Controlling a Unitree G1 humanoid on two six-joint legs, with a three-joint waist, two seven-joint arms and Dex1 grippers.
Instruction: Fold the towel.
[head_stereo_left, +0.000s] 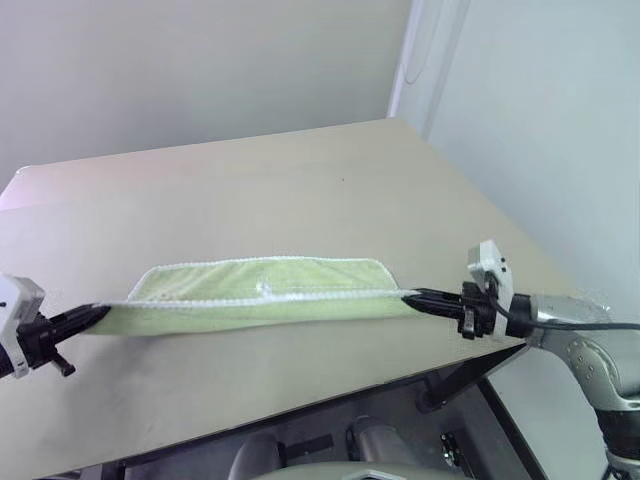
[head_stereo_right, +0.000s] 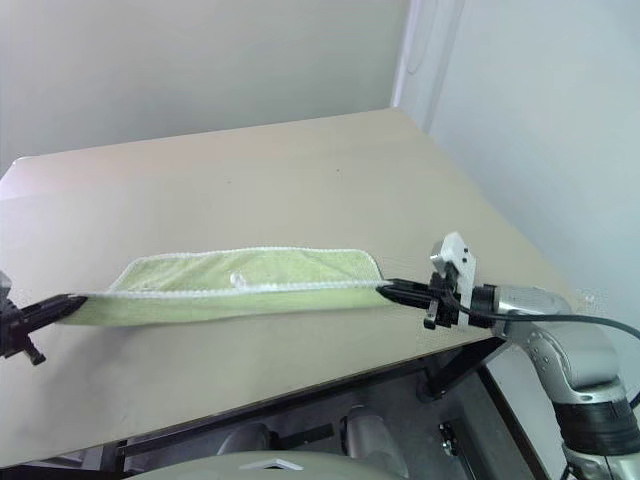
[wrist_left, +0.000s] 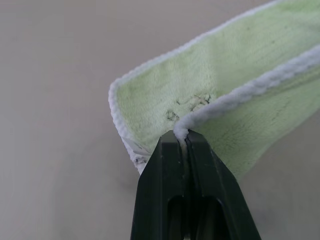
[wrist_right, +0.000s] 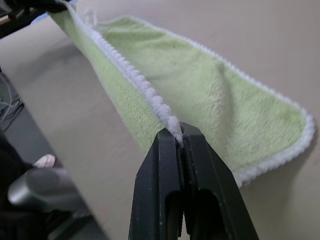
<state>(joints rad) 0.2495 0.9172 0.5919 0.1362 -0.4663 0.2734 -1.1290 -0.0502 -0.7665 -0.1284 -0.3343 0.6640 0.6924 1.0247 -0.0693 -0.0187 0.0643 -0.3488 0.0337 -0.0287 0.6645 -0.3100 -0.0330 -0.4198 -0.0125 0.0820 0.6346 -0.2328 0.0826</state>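
The towel (head_stereo_left: 262, 292), a pale lime-green terry cloth with white stitched edging, is stretched taut between the two grippers above the near part of the beige table (head_stereo_left: 300, 190). Its front edge runs as a nearly straight white line from one gripper to the other, lifted off the tabletop, while the far part of the cloth lies on the table behind that line with a rounded far corner on the robot's right side. A small white loop tag (head_stereo_left: 264, 288) sits near the middle of the raised edge. The left gripper (head_stereo_left: 92, 314) is clamped on the towel's left corner; in the left wrist view its two black fingers (wrist_left: 165, 170) press together with the white edging pinched between their tips, and the cloth folds back from there in two layers. The right gripper (head_stereo_left: 418, 296) is clamped on the opposite corner; in the right wrist view its fingers (wrist_right: 162, 160) are likewise closed on the white edging, and the towel stretches away from them toward the other gripper at the far end. Both grippers point inward toward each other along the line of the stretched edge, close over the table's near side. Behind the table stands a plain pale wall (head_stereo_left: 200, 70).
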